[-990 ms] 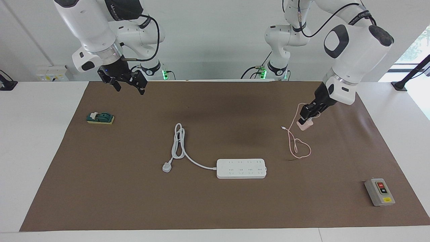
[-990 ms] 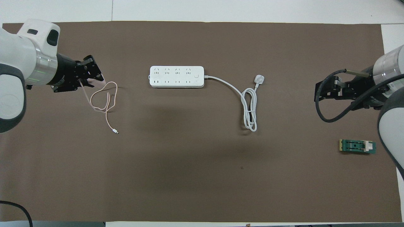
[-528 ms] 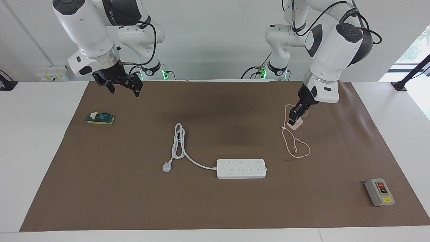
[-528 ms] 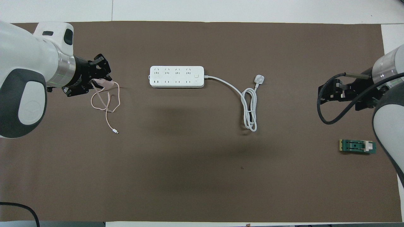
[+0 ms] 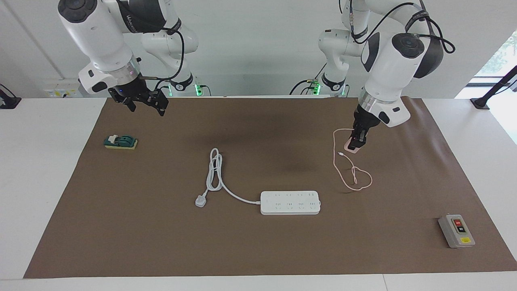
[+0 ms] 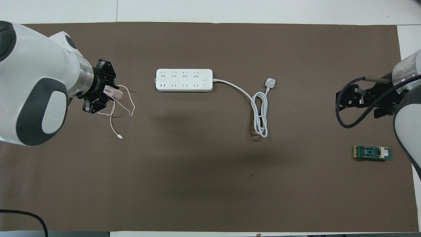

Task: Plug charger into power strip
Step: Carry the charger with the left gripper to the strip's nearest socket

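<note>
Gripping the charger (image 5: 352,146), the left gripper (image 5: 355,144) has its jaws pinched on the pink cube above the mat, toward the left arm's end (cable trailing onto the mat), well apart from the power strip (image 5: 290,202). Right gripper (image 5: 142,103) waits raised, jaws spread, empty.
</note>
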`<state>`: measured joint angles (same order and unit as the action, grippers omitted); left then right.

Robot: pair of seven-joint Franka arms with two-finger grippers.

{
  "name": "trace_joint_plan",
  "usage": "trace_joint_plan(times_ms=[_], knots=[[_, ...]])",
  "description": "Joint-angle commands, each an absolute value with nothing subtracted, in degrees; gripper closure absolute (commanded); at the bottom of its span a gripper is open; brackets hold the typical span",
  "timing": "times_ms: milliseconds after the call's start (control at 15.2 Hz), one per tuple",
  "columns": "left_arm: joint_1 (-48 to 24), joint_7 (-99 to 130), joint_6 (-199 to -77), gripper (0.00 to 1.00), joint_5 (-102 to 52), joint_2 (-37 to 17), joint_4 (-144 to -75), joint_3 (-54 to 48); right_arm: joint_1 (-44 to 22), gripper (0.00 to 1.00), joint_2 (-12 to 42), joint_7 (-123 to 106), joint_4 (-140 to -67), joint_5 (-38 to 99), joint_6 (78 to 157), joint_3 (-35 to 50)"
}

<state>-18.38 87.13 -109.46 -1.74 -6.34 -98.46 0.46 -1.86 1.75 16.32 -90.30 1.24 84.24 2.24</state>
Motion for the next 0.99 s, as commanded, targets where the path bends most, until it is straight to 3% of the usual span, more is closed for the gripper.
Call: trace_joint_plan(times_ms=[0,330,594,924], knots=[[-21.00,93.59,-114.68,1.00,-0.09,-8.60,-99.40,1.14,-0.70,0.00,0.97,12.85,-90.88,0.70,85.51,1.59],[-23.72,101.77,-114.18,1.00,6.15,-16.95,-92.31,1.32,-0.70,0.00,1.23,5.71,-90.70,0.44,87.62,0.27],[-24.34,107.13,-105.13,1.00,6.15,-30.20,-74.75,1.67,-0.70,0.00,0.97,6.15,-91.14,0.44,87.36,0.44],[-26.18,108.90,-105.03,1.00,6.15,-32.43,-73.21,1.67,-0.35,0.00,0.00,6.15,-91.05,0.44,87.28,0.53]])
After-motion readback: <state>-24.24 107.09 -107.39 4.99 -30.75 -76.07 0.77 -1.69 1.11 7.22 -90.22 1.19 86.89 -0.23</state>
